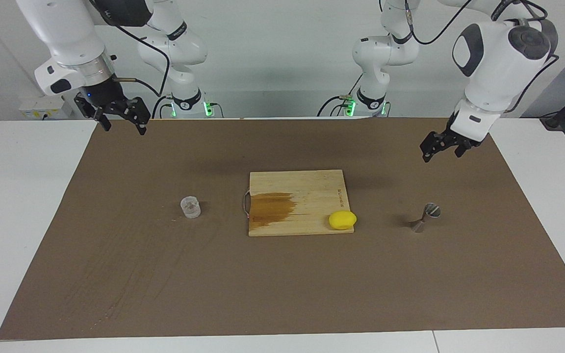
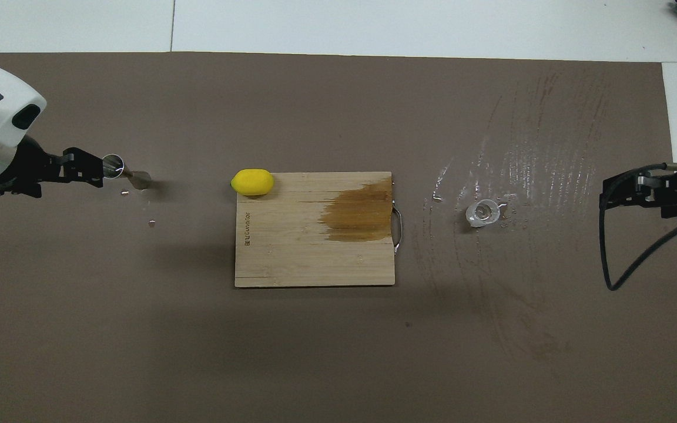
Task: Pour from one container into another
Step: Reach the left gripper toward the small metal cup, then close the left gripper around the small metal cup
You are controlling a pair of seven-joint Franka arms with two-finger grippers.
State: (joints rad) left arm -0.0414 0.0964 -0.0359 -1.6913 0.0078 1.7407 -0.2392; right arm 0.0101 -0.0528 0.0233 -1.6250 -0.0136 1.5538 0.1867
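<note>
The small clear cup (image 1: 190, 207) stands upright on the brown mat toward the right arm's end; it also shows in the overhead view (image 2: 483, 212). The steel hourglass jigger (image 1: 425, 217) stands upright toward the left arm's end, also in the overhead view (image 2: 124, 173). My left gripper (image 1: 442, 156) is open and empty, raised over the mat beside the jigger, not touching it; from above (image 2: 99, 170) its tips overlap the jigger's rim. My right gripper (image 1: 124, 128) is open and empty, held high over the mat's right end, well apart from the cup; it also shows from above (image 2: 606, 192).
A wooden cutting board (image 1: 307, 184) with a dark wet stain and a metal handle lies mid-table between cup and jigger. A yellow lemon (image 1: 342, 219) sits on its corner toward the jigger. Wet streaks (image 2: 526, 158) mark the mat around the cup.
</note>
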